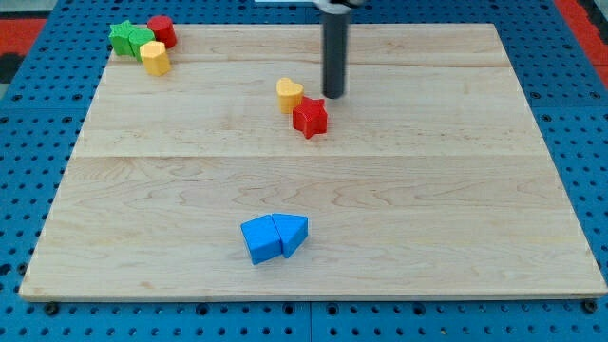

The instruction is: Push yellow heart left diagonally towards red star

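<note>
The yellow heart (290,94) lies near the middle of the wooden board, touching the red star (310,117), which sits just below and to its right. My tip (333,95) rests on the board a little right of the yellow heart and just above and right of the red star, touching neither. The dark rod rises straight up out of the view's top.
A green star (125,37), a red cylinder (161,29) and a yellow pentagon-like block (155,58) cluster at the board's top left corner. A blue cube (260,238) and a blue triangle (293,232) sit together near the bottom. The board's edge (313,296) borders blue pegboard.
</note>
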`<state>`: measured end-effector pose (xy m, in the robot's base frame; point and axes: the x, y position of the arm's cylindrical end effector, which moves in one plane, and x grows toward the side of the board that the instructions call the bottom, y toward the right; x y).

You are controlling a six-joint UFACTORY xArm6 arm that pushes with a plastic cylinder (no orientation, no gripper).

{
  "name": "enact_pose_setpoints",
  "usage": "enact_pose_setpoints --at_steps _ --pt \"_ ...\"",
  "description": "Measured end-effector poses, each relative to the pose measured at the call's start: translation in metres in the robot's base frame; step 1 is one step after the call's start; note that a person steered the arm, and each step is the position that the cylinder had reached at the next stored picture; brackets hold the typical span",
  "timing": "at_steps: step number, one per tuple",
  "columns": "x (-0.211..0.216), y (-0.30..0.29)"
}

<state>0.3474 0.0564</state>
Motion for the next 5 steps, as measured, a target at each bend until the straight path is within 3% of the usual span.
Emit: enact_pose_setpoints --at_steps 1,2,3,4,5 --pt "0.017 -0.046" --pt "-0.001 -0.107" --pt "-0.034 -0.116" --pt "-0.007 -0.095" --pt "-0.024 -0.067"
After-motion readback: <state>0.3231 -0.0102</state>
